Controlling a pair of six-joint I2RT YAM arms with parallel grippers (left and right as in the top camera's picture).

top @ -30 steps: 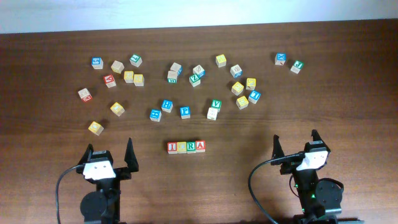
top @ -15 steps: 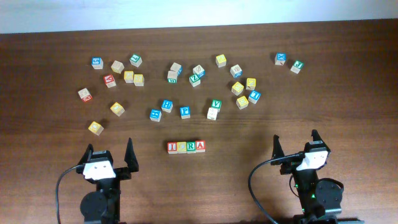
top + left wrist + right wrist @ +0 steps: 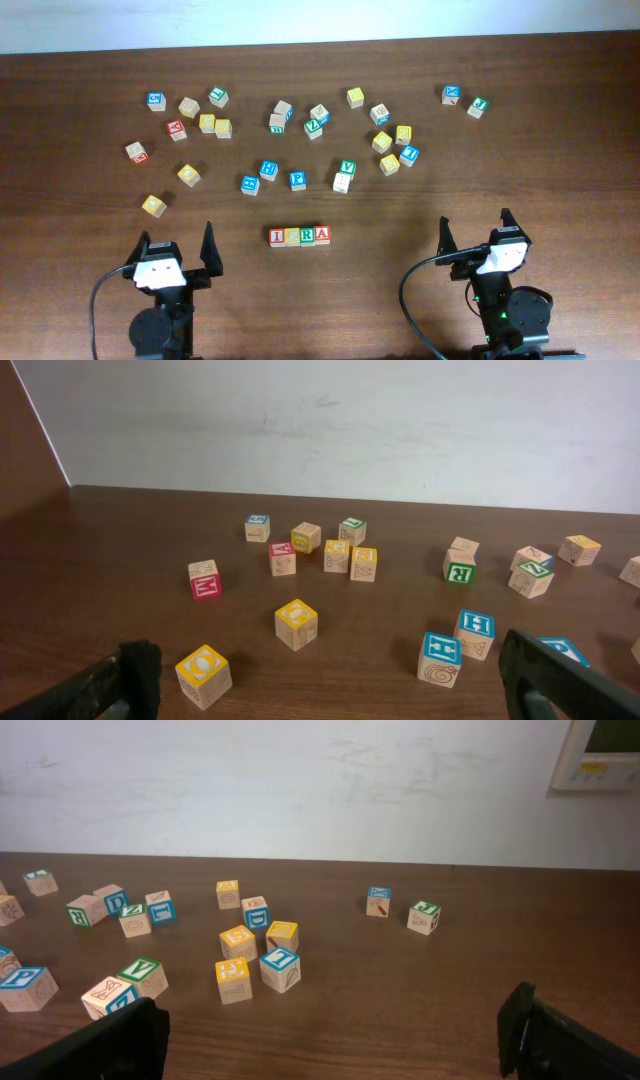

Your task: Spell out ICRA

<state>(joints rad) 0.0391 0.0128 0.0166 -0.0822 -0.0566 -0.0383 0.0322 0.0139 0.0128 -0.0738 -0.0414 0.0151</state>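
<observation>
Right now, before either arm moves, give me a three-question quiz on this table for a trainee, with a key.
1. True or false: the left gripper and the right gripper both stand open, holding nothing.
2. Where is the ICRA row? A alone, nearest the grippers; B against the far wall; C inside a gripper.
3. Name the letter on the blue cube directly behind that row.
Key: 1 true; 2 A; 3 P.
</observation>
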